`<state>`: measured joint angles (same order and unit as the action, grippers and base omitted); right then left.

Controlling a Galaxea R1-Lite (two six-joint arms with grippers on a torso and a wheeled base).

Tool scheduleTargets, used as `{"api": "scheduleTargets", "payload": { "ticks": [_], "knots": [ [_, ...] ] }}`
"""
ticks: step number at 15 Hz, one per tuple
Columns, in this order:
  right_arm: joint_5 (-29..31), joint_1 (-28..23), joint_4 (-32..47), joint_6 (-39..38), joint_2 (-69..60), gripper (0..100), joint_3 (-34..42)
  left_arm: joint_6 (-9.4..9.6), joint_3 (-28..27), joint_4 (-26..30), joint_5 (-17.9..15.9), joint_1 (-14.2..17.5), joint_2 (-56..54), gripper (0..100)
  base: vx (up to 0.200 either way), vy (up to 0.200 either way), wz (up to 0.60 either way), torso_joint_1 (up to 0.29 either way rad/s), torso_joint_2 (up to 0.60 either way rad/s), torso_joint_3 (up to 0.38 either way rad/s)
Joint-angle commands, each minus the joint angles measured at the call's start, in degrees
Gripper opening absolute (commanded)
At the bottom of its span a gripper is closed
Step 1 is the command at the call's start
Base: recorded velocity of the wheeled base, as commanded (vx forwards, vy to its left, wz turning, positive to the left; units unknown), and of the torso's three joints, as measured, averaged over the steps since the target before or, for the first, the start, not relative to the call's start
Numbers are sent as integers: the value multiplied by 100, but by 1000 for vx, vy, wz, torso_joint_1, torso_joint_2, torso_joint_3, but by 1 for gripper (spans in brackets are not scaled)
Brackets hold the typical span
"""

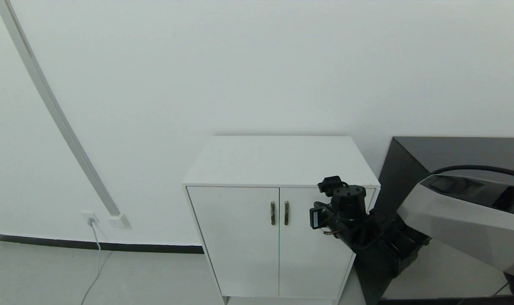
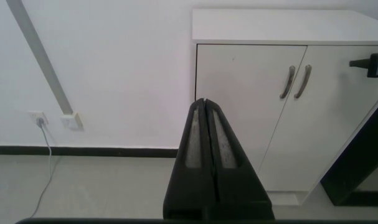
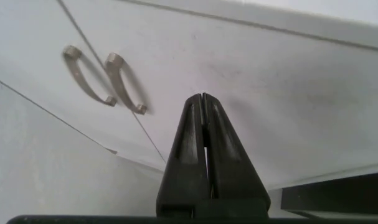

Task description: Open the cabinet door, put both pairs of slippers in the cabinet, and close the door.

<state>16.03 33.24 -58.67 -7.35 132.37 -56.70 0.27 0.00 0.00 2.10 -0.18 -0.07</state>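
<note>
The white cabinet [image 1: 278,161] stands against the wall with both doors closed. Its two metal handles [image 1: 273,213] [image 1: 286,213] sit side by side at the centre seam. My right gripper [image 1: 328,185] hangs close in front of the upper part of the right door [image 1: 312,254], to the right of the handles. In the right wrist view its fingers [image 3: 203,99] are shut and empty, pointing at the door beside the handles [image 3: 86,78]. My left gripper [image 2: 204,102] is shut on nothing, farther back and left of the cabinet [image 2: 251,112].
A black piece of furniture [image 1: 451,152] stands right beside the cabinet. A wall socket with a grey cable [image 1: 90,219] and a slanted conduit [image 1: 53,110] are on the wall to the left. Open floor [image 1: 70,275] lies left of the cabinet.
</note>
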Motion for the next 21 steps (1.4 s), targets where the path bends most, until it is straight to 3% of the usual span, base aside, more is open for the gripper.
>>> {"api": "scheduleTargets", "payload": {
  "ticks": [1, 5, 10, 14, 19, 21],
  "knots": [
    [76, 24, -382, 6, -747, 0, 862, 0, 0, 0, 1, 1, 7, 0, 0, 0, 0, 0, 0, 0],
    [216, -55, -1120, 6, -2092, 0, 2488, 0, 0, 0, 1, 1, 7, 0, 0, 0, 0, 0, 0, 0],
    [656, -283, -1146, 23, -3226, 0, 3578, 0, 0, 0, 1, 1, 7, 0, 0, 0, 0, 0, 0, 0],
    [1368, -679, -1155, 41, -4096, 0, 4835, -9, 0, 0, 1, 1, 7, 0, 0, 0, 0, 0, 0, 0],
    [1403, -705, -1138, 50, -4992, 0, 5670, -9, 0, 0, 1, 1, 7, 0, 0, 0, 0, 0, 0, 0],
    [1324, -705, -531, 41, -5696, 0, 5670, -9, 0, 0, 1, 1, 7, 0, 0, 0, 0, 0, 0, 0]
  ]
}}
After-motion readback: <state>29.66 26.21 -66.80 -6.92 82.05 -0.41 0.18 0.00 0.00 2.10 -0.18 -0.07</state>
